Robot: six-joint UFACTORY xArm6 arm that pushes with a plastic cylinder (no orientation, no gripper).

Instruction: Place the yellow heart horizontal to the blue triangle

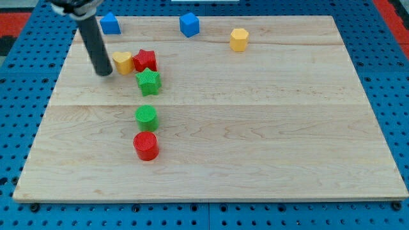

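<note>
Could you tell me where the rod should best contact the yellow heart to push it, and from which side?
No grip is possible; it must be pushed. My tip sits at the yellow heart's left side, but the red star touches its right. Probably better to press its lower edge, pushing toward the view's top, level with the blue triangle.

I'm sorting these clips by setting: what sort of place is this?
Probably a robotics lab bench: a wooden board lies on blue perforated matting, small coloured blocks such as the yellow heart sit on it, and my tip rests just left of that heart.
</note>
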